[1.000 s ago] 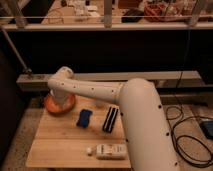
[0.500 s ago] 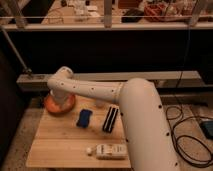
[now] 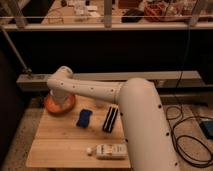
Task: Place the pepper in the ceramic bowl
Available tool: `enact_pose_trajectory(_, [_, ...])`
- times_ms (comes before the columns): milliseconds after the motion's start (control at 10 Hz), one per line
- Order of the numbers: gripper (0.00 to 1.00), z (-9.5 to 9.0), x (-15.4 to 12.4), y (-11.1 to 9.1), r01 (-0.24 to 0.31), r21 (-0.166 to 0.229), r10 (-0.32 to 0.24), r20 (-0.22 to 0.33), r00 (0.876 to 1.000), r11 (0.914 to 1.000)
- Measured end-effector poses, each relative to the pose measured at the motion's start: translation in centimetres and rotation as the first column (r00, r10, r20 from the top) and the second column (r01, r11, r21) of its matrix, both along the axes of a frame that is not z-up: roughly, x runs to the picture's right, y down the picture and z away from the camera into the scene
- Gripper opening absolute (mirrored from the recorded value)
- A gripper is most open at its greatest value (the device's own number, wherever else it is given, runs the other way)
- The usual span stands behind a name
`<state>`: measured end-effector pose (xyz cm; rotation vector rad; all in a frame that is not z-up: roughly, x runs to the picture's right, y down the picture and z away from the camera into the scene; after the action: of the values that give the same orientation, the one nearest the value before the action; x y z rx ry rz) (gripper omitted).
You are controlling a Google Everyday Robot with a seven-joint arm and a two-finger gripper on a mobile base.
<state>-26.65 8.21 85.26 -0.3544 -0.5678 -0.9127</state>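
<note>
The orange ceramic bowl (image 3: pixel 67 106) sits at the far left of the wooden table (image 3: pixel 65 145). My white arm reaches across from the right and bends down over the bowl. My gripper (image 3: pixel 58 100) hangs right above the bowl's inside, mostly hidden by the wrist. The pepper is hidden from view.
A blue pad (image 3: pixel 84 118) lies right of the bowl. A black rectangular object (image 3: pixel 110 119) lies beside it. A white bottle (image 3: pixel 108 150) lies on its side near the table's front edge. Cables (image 3: pixel 187 135) run on the floor at the right. A dark railing stands behind the table.
</note>
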Motion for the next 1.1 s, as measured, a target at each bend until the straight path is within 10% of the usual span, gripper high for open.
enact_pose_trajectory(1100, [0.05,-0.24,-0.07,0.15,-0.004,-0.007,0.003,-0.020,1.000,1.0000])
